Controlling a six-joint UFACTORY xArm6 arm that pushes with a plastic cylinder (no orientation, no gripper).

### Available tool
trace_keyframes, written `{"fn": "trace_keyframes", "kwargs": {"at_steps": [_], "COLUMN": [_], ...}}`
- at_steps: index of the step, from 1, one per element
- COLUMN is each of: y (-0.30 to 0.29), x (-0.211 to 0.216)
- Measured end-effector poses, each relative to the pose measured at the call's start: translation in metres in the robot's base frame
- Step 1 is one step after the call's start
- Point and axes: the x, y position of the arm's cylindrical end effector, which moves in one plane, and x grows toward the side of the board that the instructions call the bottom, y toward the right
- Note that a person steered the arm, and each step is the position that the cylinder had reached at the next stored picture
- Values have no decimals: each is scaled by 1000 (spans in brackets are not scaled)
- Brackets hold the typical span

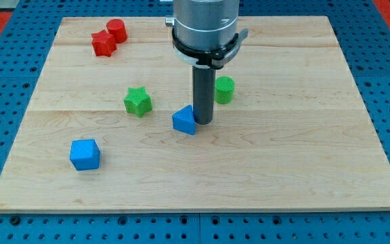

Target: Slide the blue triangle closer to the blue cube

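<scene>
Blue triangle [184, 121], touching my tip [202, 123] leftward

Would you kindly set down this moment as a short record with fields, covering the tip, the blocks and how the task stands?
tip: my tip rests at the blue triangle's view-right side, apparently touching
blue triangle: near board centre
blue cube: toward the view's lower left, apart from the triangle
green star: left of the triangle
green cylinder: right of the rod
red blocks: star and cylinder together, upper left
task: triangle not yet near the cube
</scene>
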Motion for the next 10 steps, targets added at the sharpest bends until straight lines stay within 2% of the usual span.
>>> {"fn": "trace_keyframes", "kwargs": {"at_steps": [3,5,6,8,10], "y": [1,2,2,-50,-77], "x": [-9,-39,-27,-4,60]}}
